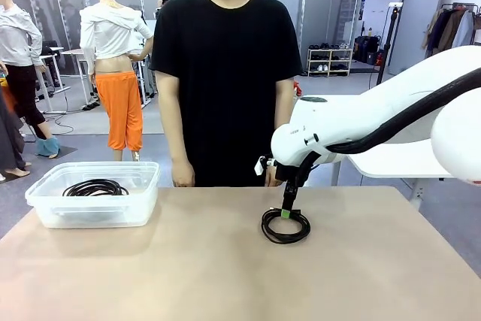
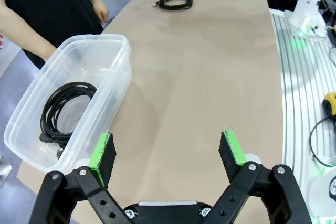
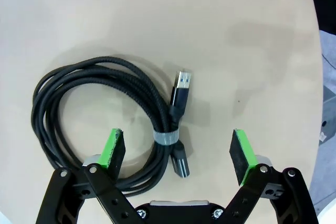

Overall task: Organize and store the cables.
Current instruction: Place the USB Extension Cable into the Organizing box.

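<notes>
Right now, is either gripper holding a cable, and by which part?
Nothing is held. The right gripper hangs open above the banded coil on the table. The left gripper is open over bare table, beside the bin with another cable.

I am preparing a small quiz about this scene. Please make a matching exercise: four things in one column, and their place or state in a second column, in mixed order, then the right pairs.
Things:
1. coiled cable with the USB plug
2. other coiled cable
3. right gripper
4. left gripper

Places or states:
A. inside the clear plastic bin
B. open above the bare table
C. lying on the table, tied with a small band
D. open just above a coil

Pairs: 1-C, 2-A, 3-D, 4-B
</notes>
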Robot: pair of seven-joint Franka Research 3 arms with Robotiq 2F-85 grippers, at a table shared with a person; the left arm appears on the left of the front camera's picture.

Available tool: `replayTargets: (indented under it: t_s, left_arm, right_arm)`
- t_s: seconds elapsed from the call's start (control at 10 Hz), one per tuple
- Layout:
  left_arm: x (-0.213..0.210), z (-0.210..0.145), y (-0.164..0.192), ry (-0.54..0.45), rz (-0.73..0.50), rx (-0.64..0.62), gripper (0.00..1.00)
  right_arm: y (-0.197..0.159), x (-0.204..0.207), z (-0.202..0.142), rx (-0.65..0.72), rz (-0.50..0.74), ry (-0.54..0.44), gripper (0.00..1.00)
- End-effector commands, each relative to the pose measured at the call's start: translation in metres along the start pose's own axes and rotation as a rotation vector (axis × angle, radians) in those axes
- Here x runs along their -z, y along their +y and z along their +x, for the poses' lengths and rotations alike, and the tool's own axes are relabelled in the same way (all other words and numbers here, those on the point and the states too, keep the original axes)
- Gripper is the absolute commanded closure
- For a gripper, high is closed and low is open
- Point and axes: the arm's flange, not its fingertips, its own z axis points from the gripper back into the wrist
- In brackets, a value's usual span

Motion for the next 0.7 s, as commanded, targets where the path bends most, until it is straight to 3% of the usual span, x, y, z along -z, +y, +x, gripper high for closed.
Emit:
replayTargets:
  t_s: [0.0,0.1,0.2,0.3,0.5,0.6]
  left_arm:
    - [0.0024,0.0027,-0.0019,-0.001,0.021,-0.014,0.0]
    - [0.0024,0.0027,-0.0019,-0.001,0.021,-0.014,0.0]
    - [0.0024,0.0027,-0.0019,-0.001,0.021,-0.014,0.0]
    - [0.0024,0.0027,-0.0019,-0.001,0.021,-0.014,0.0]
    - [0.0024,0.0027,-0.0019,-0.001,0.021,-0.014,0.0]
    - [0.0024,0.0027,-0.0019,-0.001,0.021,-0.014,0.0]
  right_arm:
    - [-0.0046,0.006,0.0079,0.033,0.006,0.028,0.0]
    - [-0.0041,0.0078,0.008,0.03,-0.005,0.044,0.56]
    - [-0.0029,0.0056,0.0074,0.033,-0.013,0.047,0.6]
    - [-0.0015,0.0028,0.0067,0.033,-0.02,0.057,1.0]
    - [0.0004,0.0017,0.0053,0.03,-0.023,0.071,1.0]
    - [0.0008,0.0013,0.0054,0.034,-0.027,0.07,0.86]
